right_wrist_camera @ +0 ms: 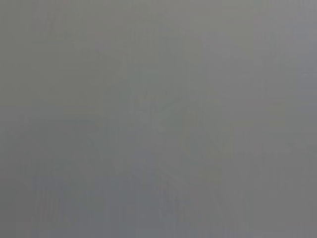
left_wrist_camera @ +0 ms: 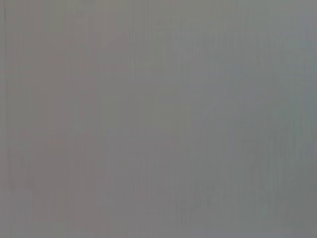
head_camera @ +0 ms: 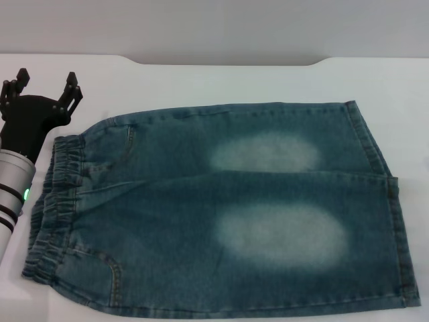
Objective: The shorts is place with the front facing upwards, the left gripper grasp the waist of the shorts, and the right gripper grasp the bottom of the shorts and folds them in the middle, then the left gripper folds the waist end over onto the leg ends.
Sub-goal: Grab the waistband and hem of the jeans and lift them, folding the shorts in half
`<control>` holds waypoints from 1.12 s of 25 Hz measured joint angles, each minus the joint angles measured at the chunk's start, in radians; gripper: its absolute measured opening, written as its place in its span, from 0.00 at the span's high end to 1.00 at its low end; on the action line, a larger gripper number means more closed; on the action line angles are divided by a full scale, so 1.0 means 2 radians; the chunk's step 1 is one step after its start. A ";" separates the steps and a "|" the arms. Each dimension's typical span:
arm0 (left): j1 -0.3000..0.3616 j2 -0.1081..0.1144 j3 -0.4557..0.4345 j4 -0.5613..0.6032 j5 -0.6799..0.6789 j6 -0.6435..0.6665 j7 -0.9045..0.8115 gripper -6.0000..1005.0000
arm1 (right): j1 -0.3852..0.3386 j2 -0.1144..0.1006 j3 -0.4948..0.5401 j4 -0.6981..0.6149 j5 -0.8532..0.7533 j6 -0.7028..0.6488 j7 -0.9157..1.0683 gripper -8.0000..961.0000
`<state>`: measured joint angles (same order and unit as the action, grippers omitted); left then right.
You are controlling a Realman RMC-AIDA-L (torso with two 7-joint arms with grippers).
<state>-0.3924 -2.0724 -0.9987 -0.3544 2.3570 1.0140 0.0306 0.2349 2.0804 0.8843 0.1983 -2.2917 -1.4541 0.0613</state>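
Observation:
Blue denim shorts [head_camera: 221,208] lie flat on the white table, front side up. Their elastic waist [head_camera: 57,201] is at the left and the leg ends [head_camera: 395,221] are at the right. Each leg has a faded pale patch. My left gripper [head_camera: 45,84] hovers at the far left, just beyond the upper corner of the waist, open with nothing between its black fingers. The right gripper is out of view. Both wrist views show only plain grey.
The white table [head_camera: 221,80] extends behind the shorts to a grey wall at the back. The shorts' lower hem lies close to the table's front edge.

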 joint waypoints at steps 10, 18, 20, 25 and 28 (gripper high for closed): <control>0.004 0.000 0.000 -0.003 0.001 0.000 0.000 0.15 | 0.001 0.000 -0.001 -0.001 -0.001 0.000 0.000 0.26; 0.004 0.000 0.000 -0.003 0.002 0.001 0.000 0.16 | 0.003 0.000 0.000 0.000 -0.003 0.000 0.000 0.26; 0.004 0.000 0.000 -0.003 0.002 0.001 0.000 0.16 | 0.003 0.000 0.000 0.000 -0.003 0.000 0.000 0.26; 0.003 0.000 0.000 -0.003 0.001 0.001 0.000 0.16 | 0.004 0.000 0.000 0.000 -0.003 0.000 0.000 0.26; 0.003 0.000 0.000 -0.003 0.001 0.000 0.000 0.16 | 0.004 0.000 0.000 0.000 -0.003 0.000 0.000 0.26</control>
<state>-0.3873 -2.0725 -0.9987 -0.3604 2.3591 1.0148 0.0306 0.2424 2.0800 0.8836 0.1979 -2.2979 -1.4543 0.0613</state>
